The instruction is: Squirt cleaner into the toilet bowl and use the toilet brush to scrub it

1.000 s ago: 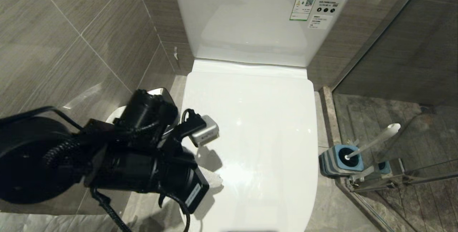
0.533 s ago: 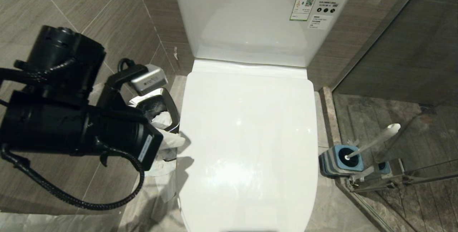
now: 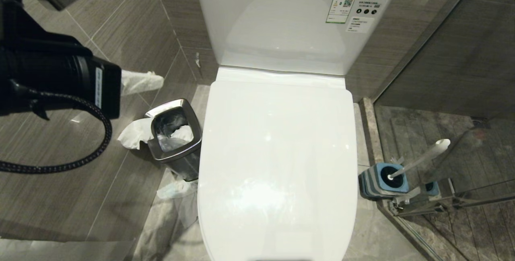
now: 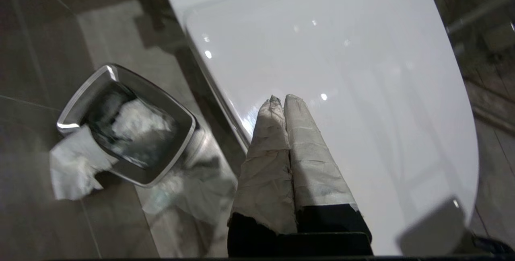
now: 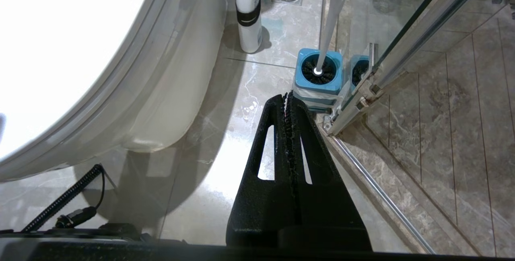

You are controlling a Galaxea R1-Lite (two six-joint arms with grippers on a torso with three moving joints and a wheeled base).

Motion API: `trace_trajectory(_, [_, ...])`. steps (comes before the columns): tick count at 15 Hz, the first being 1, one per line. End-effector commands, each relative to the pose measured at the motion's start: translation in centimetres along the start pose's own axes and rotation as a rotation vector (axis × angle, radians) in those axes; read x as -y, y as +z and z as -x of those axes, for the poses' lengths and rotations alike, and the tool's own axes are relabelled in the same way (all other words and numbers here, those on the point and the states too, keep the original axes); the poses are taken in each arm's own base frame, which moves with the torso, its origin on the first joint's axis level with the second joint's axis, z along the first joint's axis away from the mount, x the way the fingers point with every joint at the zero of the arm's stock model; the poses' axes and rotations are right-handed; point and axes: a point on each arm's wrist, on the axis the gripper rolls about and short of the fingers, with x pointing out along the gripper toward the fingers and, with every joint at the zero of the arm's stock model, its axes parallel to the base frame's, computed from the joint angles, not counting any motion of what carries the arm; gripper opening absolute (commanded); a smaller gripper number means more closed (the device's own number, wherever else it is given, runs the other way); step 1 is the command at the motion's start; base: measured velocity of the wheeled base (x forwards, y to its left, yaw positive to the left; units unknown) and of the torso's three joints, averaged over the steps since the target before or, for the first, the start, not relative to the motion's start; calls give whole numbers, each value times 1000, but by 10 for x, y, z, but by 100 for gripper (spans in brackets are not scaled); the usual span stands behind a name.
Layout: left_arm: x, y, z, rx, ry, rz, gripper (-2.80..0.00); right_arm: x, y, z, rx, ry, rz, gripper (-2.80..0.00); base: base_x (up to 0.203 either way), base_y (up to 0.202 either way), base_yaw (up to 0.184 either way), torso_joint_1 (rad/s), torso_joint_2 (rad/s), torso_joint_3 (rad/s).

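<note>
Right gripper [image 5: 289, 97]: I see its black fingers pressed together with nothing between them, pointing down at the floor on the near right of the toilet, just short of the holder; the arm itself is outside my head view.
Lid [image 3: 277, 160]: down flat, glossy white, so the bowl underneath is hidden from me and I can see no cleaner on porcelain.
Brush [image 3: 420, 158]: on the floor to the right of the toilet, head down in the holder [image 3: 382, 180], white handle leaning up and to the right; the black bristles show inside the blue rim in my right wrist view.
Glass door [image 5: 410, 48]: its metal frame stands just beside the holder, on the right.
Bin [image 3: 174, 140]: square steel, on the floor just left of the lid, crumpled tissue inside and more tissue [image 3: 134, 132] hanging over its left side.
Left gripper [image 4: 283, 99]: raised at the left, in front of the wall, well left of the lid; its two paper-wrapped fingers are shut tight against each other, empty, aimed down.
Left arm [image 3: 56, 80]: black forearm high at the far left of my head view, lying roughly level, cable looping beneath it.
Bottle [image 5: 247, 13]: white with an orange cap, upright on the floor beyond the holder, close to the toilet's base.
Tank [image 3: 289, 19]: farthest back against the wall, stickers at its upper right.
</note>
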Motion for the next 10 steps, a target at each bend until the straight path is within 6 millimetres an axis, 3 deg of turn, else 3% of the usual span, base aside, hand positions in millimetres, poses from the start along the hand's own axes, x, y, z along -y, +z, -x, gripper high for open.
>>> trace_trajectory(1, [-3, 17, 18, 134, 82, 0, -280, 0, 0, 0, -1, 0, -1, -280, 0, 0, 0, 0, 0, 0])
trace_trajectory(5, [-12, 44, 46, 300, 212, 17, -280, 0, 0, 0, -1, -1, 0, -280, 0, 0, 0, 0, 0, 0])
trace_trajectory(10, [-24, 45, 110, 414, 384, -36, -280, 0, 0, 0, -1, 1, 0, -280, 0, 0, 0, 0, 0, 0])
